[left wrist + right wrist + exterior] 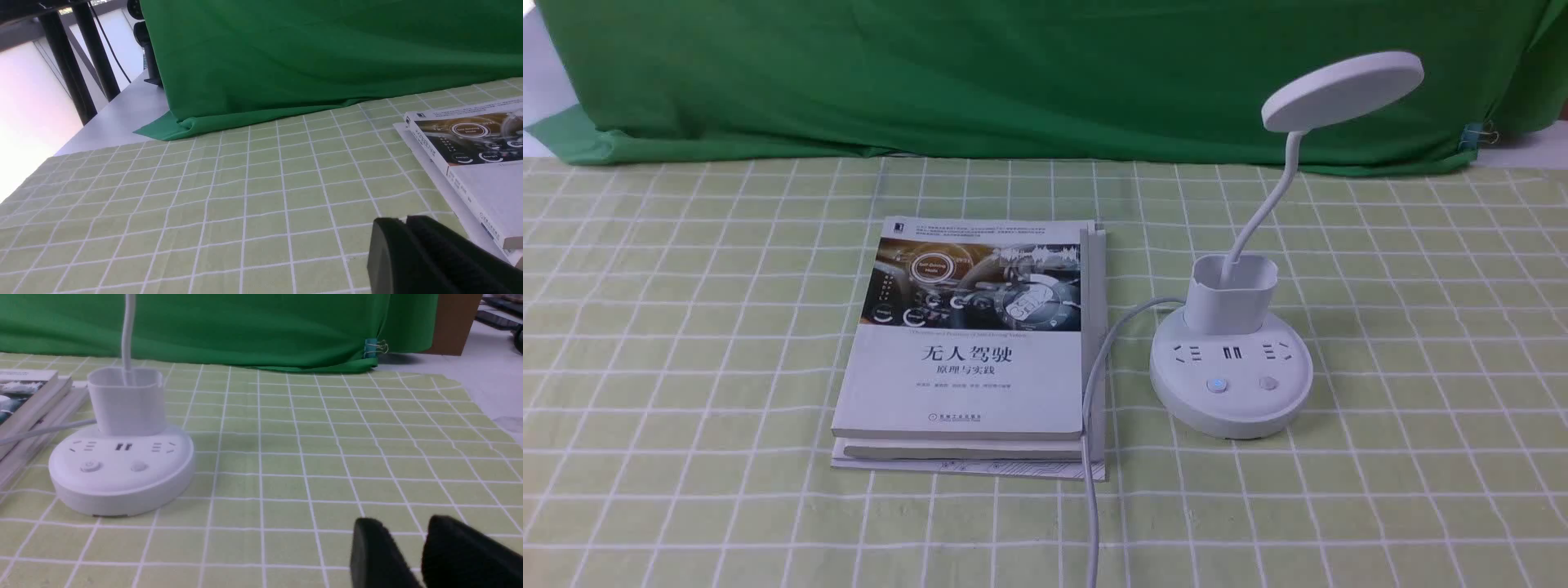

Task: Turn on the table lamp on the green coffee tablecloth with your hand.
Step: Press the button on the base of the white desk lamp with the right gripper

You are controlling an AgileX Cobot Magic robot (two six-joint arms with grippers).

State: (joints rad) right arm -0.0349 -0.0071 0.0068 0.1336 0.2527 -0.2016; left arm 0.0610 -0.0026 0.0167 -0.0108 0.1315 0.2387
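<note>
The white table lamp [1232, 384] stands on the green coffee tablecloth [686, 327] at the right. Its disc head [1342, 88] shows no glow. The left of its two base buttons [1216, 385] has a small blue light. No arm shows in the front view. In the right wrist view the lamp base [122, 469] is ahead, well apart from my right gripper [404, 524], which is open and empty low over the cloth [327, 457]. My left gripper [404, 220] is shut and empty over the cloth [204, 204], away from the lamp.
A stack of books [968, 343] lies left of the lamp and shows in the left wrist view [482, 163] near my left gripper. The lamp's white cord [1094, 408] runs along the books toward the front edge. A dark green backdrop [1013, 73] hangs behind.
</note>
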